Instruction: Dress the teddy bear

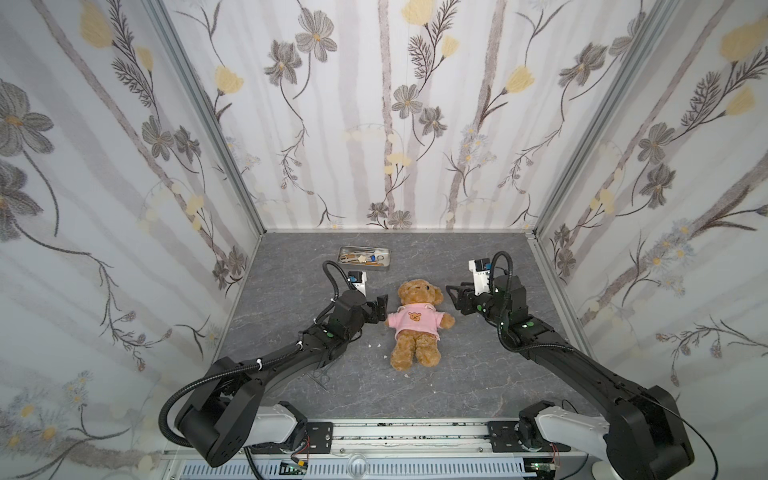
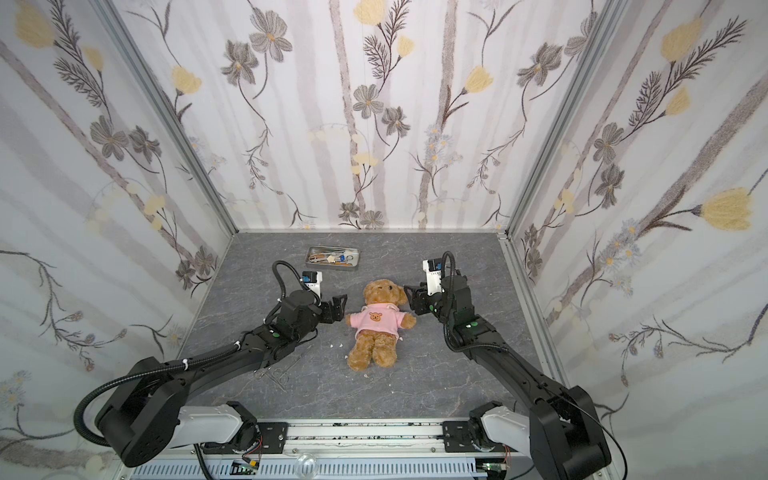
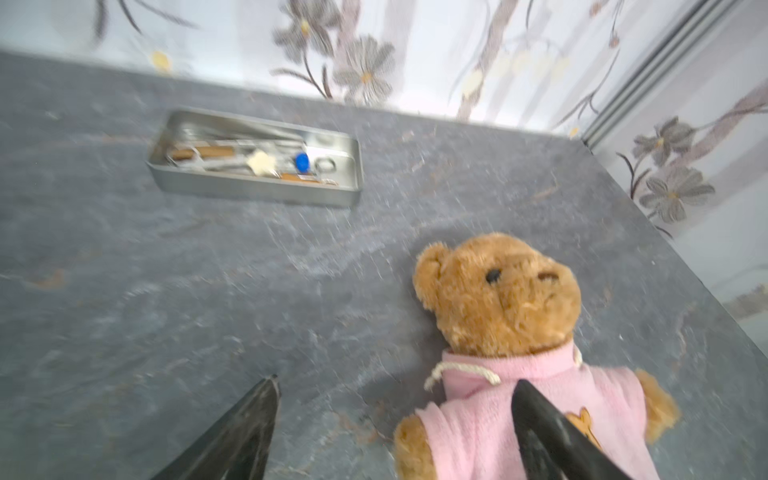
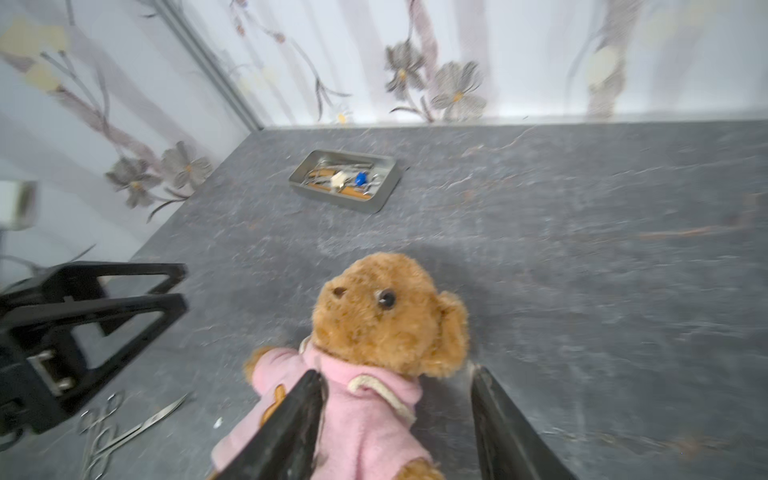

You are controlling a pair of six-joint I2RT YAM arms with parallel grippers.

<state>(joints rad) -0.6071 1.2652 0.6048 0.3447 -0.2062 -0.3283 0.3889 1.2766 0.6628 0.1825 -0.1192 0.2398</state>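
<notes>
The teddy bear (image 1: pixel 417 296) (image 2: pixel 384 296) lies on its back in the middle of the grey table, head toward the back wall. It wears a pink shirt (image 1: pixel 415 322) (image 2: pixel 376 323) with an orange bear-face emblem. My left gripper (image 1: pixel 380 309) (image 2: pixel 338 308) stands open just beside the bear's arm, holding nothing. My right gripper (image 1: pixel 455 297) (image 2: pixel 411 297) is open too, a little apart from the bear's head on the other side. In the left wrist view the left gripper's right finger overlaps the shirt (image 3: pixel 478 411). In the right wrist view the right gripper (image 4: pixel 397 372) spans the shirt's collar (image 4: pixel 374 386), not touching.
A metal tray (image 1: pixel 385 252) (image 2: pixel 312 250) of small tools sits behind the bear near the back wall. Scissors and forceps (image 1: pixel 322 376) (image 2: pixel 276 374) (image 4: pixel 124 428) lie on the table under the left arm. Flowered walls close in three sides.
</notes>
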